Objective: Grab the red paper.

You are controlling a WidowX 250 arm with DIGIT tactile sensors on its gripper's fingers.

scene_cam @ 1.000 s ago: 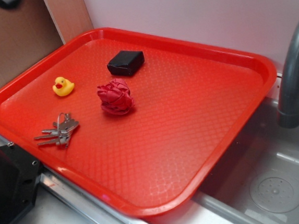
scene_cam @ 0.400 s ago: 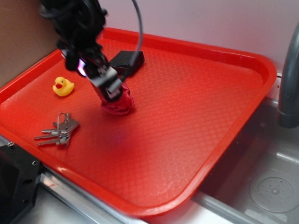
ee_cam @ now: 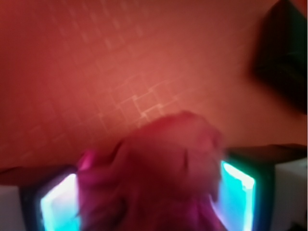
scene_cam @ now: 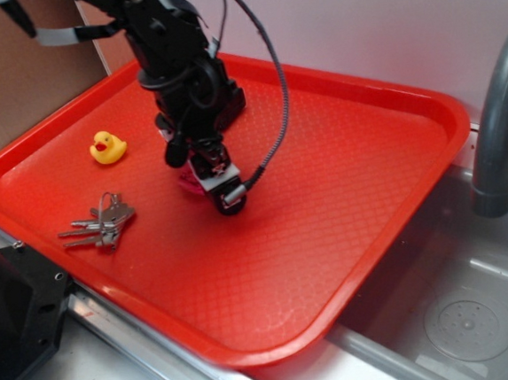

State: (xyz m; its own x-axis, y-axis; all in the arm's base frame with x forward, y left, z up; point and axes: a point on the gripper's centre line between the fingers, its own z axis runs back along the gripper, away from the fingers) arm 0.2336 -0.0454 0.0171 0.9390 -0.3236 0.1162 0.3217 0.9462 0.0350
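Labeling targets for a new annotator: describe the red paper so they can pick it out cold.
Find the big red tray beside the sink. Near its middle the gripper is down around the red paper, a wrinkled crimson-pink ball sitting between the fingers. Unlike the yellow duck, keys and black block, it is crumpled and pinkish.

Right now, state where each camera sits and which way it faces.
Exterior: raised off the tray's near corner, looking down across it; shows the arm, the gripper over the red paper, duck, keys and sink faucet.
Wrist: on the arm, facing down at the tray; shows both fingers flanking the blurred paper.
Shared: the red paper, tray, gripper.
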